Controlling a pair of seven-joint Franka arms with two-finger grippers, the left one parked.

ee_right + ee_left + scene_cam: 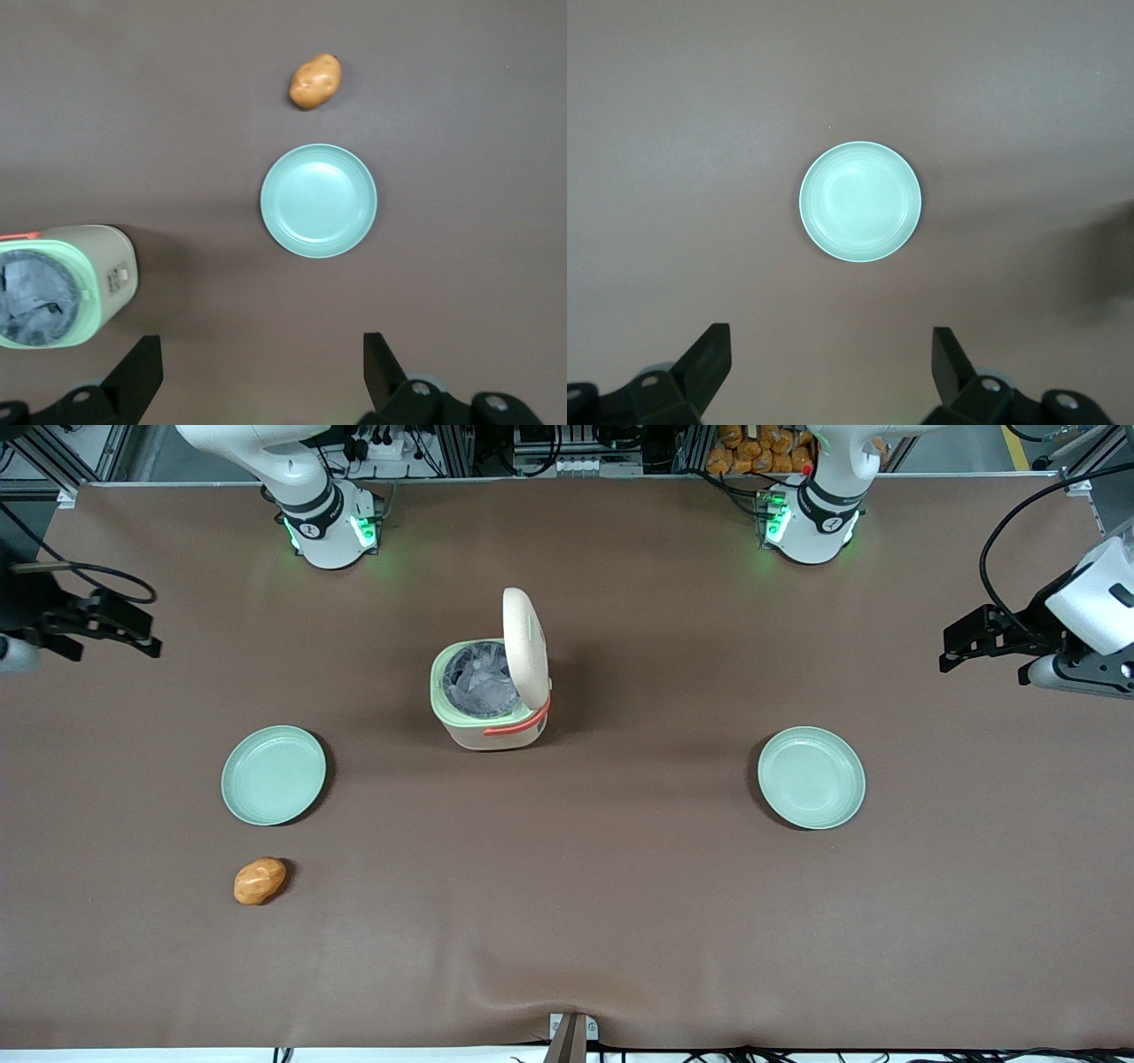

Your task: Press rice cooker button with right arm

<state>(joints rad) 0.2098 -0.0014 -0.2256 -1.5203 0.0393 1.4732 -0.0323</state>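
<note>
The beige rice cooker (489,731) stands mid-table with its domed lid (523,646) swung up and a grey-lined pot showing inside the pale green rim. The button (535,634) shows as a thin orange-red strip along the body's front edge, below the lid. The right arm's gripper (142,636) hangs at the working arm's end of the table, well apart from the cooker and touching nothing. In the right wrist view the gripper (261,363) is open over bare mat, with the cooker (111,266) off to one side.
A pale green plate (273,775) (319,201) lies nearer the front camera than the gripper, and an orange-brown potato (260,880) (315,81) lies nearer still. A second plate (811,777) (860,201) sits toward the parked arm's end. Brown mat (567,921) covers the table.
</note>
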